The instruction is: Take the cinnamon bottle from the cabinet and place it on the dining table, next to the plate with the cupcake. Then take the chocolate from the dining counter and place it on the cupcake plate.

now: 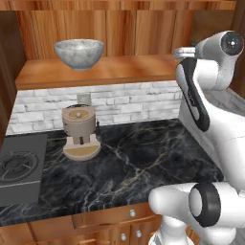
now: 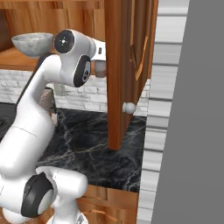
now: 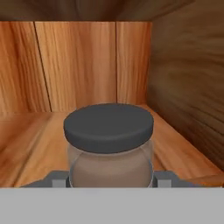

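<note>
Cinnamon bottle (image 3: 109, 144) sits dead centre in the hand view, upright in the gripper at the cabinet's front opening. Gripper (image 3: 109, 179) has one fingertip on each side of the glass, jaws look clamped on the cinnamon bottle, though actual contact is hard to confirm. Step in hand: first pick, grasp looks made, lift already done. Next move probably calls for a straight pull back out, clear of the open cabinet door (image 2: 127, 65), then drive to the dining table.
</note>
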